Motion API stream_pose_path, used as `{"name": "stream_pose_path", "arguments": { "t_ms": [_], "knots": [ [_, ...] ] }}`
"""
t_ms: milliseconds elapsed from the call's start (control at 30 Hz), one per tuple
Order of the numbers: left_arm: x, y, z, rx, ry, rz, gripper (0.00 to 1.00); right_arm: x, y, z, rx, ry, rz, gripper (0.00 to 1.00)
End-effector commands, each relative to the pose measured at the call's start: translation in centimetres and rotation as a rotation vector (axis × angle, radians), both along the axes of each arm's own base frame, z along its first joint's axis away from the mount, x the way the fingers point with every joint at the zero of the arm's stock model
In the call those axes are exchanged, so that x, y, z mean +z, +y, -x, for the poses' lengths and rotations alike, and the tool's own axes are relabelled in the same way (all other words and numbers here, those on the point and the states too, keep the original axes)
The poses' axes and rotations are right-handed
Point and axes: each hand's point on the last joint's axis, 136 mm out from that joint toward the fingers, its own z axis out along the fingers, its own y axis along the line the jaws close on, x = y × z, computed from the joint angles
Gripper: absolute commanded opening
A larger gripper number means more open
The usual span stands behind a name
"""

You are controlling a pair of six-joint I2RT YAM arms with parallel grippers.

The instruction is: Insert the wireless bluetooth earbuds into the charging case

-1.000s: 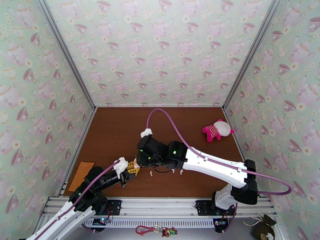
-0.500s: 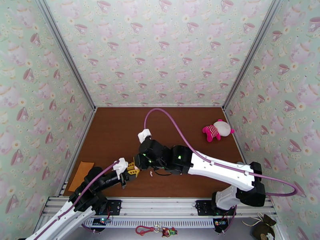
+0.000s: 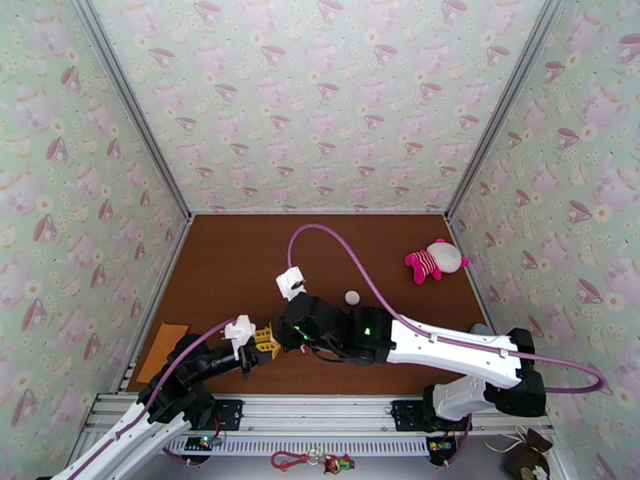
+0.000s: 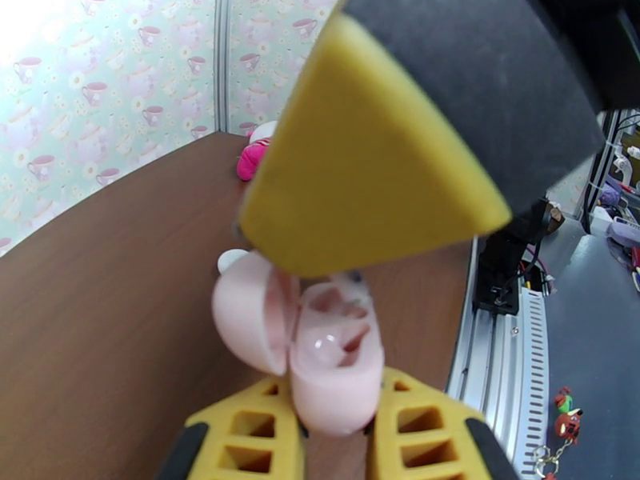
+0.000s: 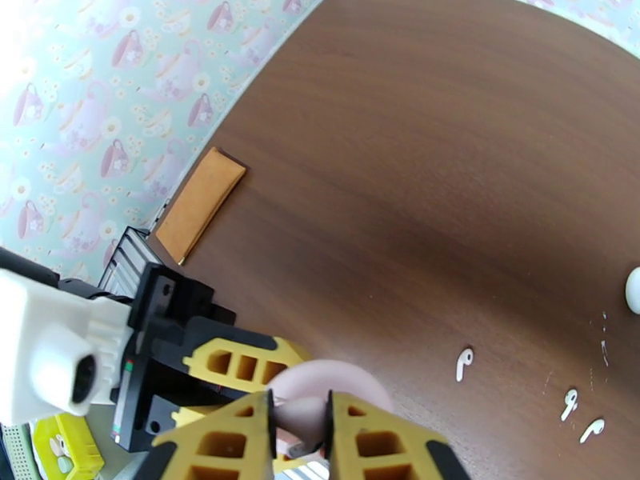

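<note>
Yellow ribbed L gripper (image 4: 336, 410) clamps a glossy pink rounded case (image 4: 328, 346), lid open, over near-left of matte brown table (image 5: 480, 154). R gripper (image 5: 300, 406) jaws nearly pressed together just above case; can't tell if pinching a bud. 3 tiny white stemmed buds (image 5: 463, 364) lie loose on table, right of case.

The left gripper (image 4: 334, 430) clamps the open pink case (image 4: 328, 370), lid swung left. The right gripper (image 4: 376, 146) hangs right over its wells, brown tabletop (image 4: 104, 314) beneath.
</note>
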Motion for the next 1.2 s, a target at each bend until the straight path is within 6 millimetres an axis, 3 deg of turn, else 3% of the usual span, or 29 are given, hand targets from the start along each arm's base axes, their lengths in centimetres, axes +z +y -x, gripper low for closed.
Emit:
{"name": "stream_pose_path", "arguments": {
  "t_ms": [0,267,767,1167],
  "knots": [
    [0.8,-0.4,0.6,-0.04,-0.009,0.037,0.0,1.2,-0.1,-0.4,-0.012,-0.067,-0.033,0.2],
    [0.8,-0.3,0.7,-0.042,-0.003,0.042,0.0,0.3,-0.2,-0.3,-0.005,-0.086,-0.034,0.2],
    [1.1,-0.3,0.6,-0.036,0.006,0.055,0.0,1.1,-0.2,0.9,0.039,-0.132,-0.085,0.2],
    [1.2,-0.2,0.5,-0.029,0.008,0.061,0.0,0.6,-0.1,1.5,0.053,-0.146,-0.069,0.2]
  ]
}}
